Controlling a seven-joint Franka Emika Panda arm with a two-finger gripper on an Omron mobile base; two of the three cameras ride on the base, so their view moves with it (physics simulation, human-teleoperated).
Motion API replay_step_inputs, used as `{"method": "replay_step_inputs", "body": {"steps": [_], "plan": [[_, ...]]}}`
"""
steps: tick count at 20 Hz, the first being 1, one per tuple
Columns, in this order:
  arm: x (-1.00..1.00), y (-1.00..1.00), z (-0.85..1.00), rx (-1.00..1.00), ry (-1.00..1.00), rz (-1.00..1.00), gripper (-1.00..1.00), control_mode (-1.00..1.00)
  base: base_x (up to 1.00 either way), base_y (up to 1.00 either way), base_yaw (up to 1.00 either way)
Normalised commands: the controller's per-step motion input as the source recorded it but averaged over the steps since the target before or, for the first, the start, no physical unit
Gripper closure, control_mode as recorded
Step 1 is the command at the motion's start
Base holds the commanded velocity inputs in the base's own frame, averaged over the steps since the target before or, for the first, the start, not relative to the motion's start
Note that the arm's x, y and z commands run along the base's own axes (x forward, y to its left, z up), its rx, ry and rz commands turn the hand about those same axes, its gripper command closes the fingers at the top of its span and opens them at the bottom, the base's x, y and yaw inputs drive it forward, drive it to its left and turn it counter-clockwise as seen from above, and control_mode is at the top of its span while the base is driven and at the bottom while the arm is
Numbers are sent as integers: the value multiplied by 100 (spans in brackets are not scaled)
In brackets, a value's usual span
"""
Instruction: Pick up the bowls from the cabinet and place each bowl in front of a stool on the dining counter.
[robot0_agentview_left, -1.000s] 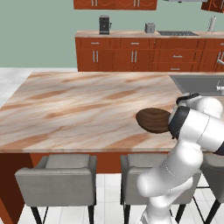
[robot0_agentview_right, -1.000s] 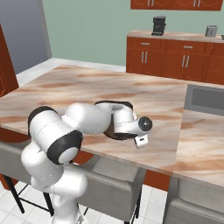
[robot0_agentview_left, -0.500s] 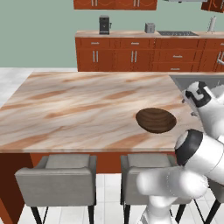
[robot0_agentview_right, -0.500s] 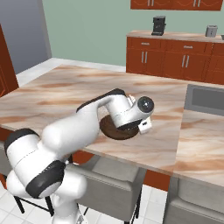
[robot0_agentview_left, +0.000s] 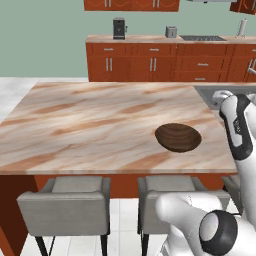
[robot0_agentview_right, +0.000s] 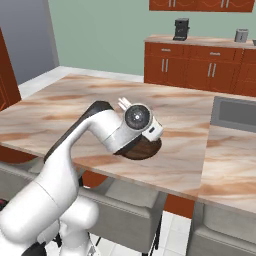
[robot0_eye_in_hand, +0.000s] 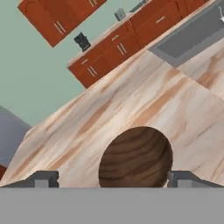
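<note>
- We see the dining counter (robot0_agentview_left: 90, 120), a wide beige-and-brown veined marble top with red-brown wood sides, as the largest thing in both base views.
- We note the row of low red-brown drawer cabinets (robot0_agentview_left: 150, 64) along the far green wall, with a marble top of its own.
- We find a grey sink basin (robot0_agentview_right: 235, 114) sunk into the dining counter at its right end, well apart from the bowl.
- We count three grey-beige stools at the near edge of the counter: the left stool, the middle stool and the right stool (robot0_agentview_left: 170, 192), side by side.
- We see the dark brown wood-grain bowl (robot0_agentview_left: 178, 136) resting upright on the marble, on the right half of the counter near its near edge, and straight behind the middle stool.
- We see the gripper (robot0_eye_in_hand: 113, 179) in the hand view with its two dark finger tips spread wide, one at each side of the bowl and apart from it; it has hold of nothing.
- We see the wrist in the right base view standing just over the bowl and hiding part of it.
- We pick out a black coffee machine (robot0_agentview_left: 119, 28) and a small grey toaster (robot0_agentview_left: 171, 32) on the far counter.
</note>
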Motion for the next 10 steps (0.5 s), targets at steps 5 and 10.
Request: {"method": "replay_step_inputs", "body": {"steps": [5, 10], "plan": [[-3, 95, 100, -46, -6, 14, -100, -100, 0, 0, 0], [-5, 54, 75, -40, 7, 14, -100, -100, 0, 0, 0]]}}
